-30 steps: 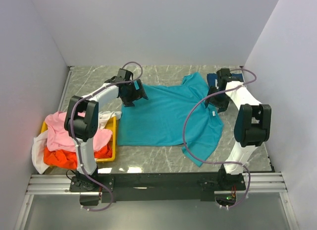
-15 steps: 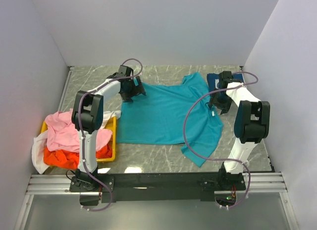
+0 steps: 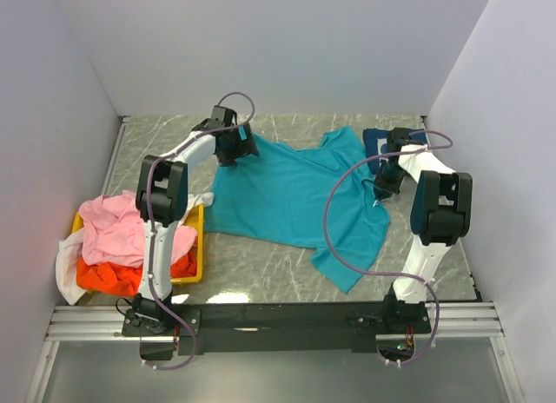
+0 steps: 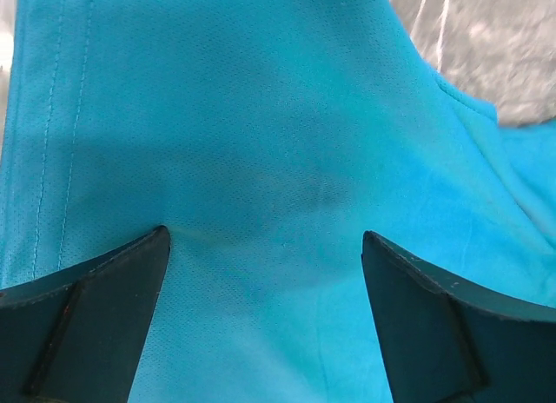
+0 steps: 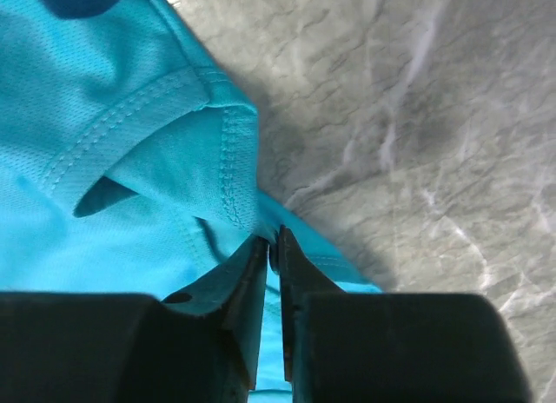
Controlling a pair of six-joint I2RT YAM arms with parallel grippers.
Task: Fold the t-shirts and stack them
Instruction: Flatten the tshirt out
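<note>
**Top view:** teal tee (image 3: 295, 194) is spread mid-table but skewed, prob. being squared up for a first fold. L gripper (image 3: 236, 148) sits at its far-left corner and R gripper (image 3: 380, 182) at its right edge. Opposite ends, so likely meant to pull the cloth taut. Navy tee (image 3: 373, 141) lies just past the teal tee's far-right corner. Pink/orange/white tees (image 3: 117, 242) are heaped in the yellow tray (image 3: 199, 238) just left of the teal tee, not yet folded.

**L wrist:** jaws spread wide, close over the teal cloth w/ nothing pinched btwn them. Can't tell if the tips touch.

**R wrist:** jaws narrowed to a slit, clamped on a stitched hem fold of the teal tee. Bare marble table (image 5: 417, 116) shows right of the tee.
</note>
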